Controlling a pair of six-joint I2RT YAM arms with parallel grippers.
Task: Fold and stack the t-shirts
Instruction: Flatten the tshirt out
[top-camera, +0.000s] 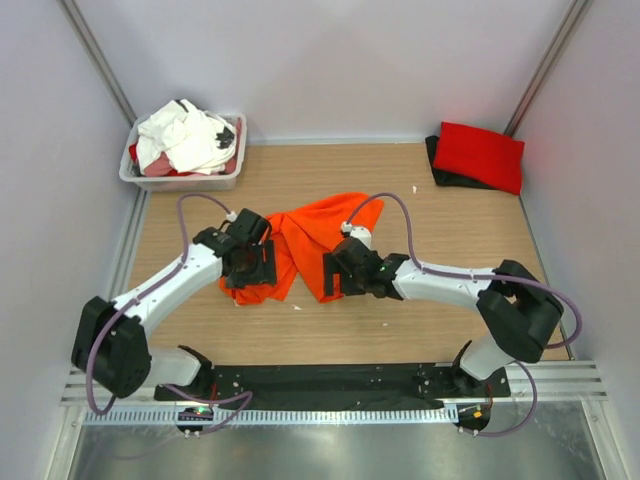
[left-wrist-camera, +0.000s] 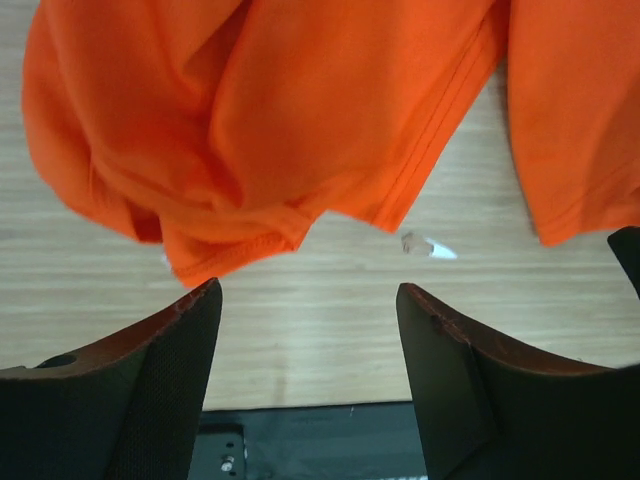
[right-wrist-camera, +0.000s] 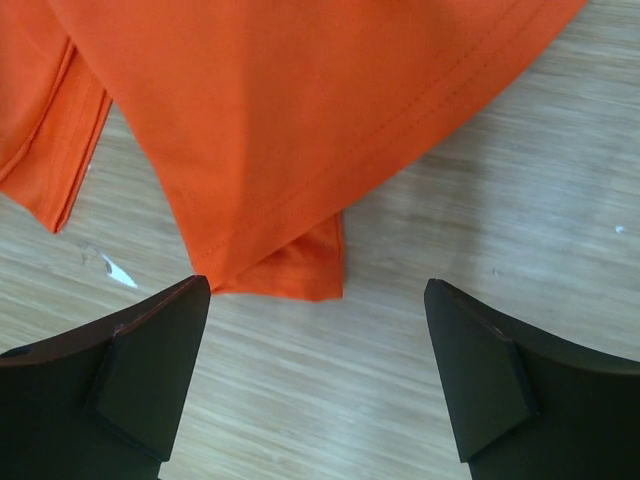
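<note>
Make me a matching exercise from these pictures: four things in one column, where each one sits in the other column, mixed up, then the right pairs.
Things:
1. orange t-shirt
2. red t-shirt
3. white tub
4. black t-shirt

Places:
A. far left corner, holding crumpled shirts
B. folded, on top of the pile at the far right
C. crumpled in the middle, between the open left gripper and the open right gripper
D. under another shirt, only its edges showing

Pairs: 1-C, 2-B, 3-A, 4-D
</note>
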